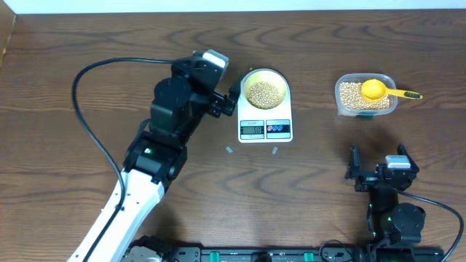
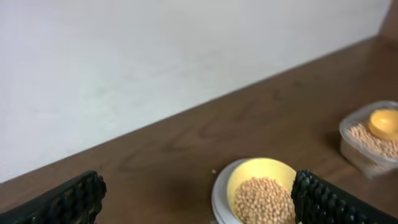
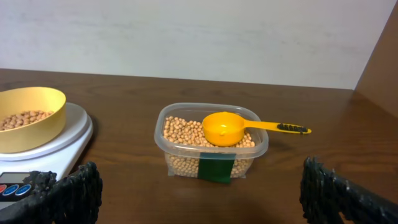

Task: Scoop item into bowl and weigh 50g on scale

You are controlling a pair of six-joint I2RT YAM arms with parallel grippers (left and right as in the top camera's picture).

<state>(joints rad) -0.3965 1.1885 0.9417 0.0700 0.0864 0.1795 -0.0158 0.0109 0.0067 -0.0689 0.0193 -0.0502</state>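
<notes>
Overhead, we see the bowl (image 1: pixel 247 81) sitting on the scale (image 1: pixel 285 113), part-filled with beans (image 1: pixel 263 92). Our left gripper (image 1: pixel 234 102) hangs just beside the scale's left edge, jaws spread wide with nothing between them. Our right gripper (image 1: pixel 378 159) sits near the front edge of the table (image 1: pixel 73 44), well apart from the clear tub (image 1: pixel 338 102), jaws likewise wide and empty; more beans fill that tub, where the yellow scoop (image 1: pixel 373 89) rests on them, handle pointing right.
</notes>
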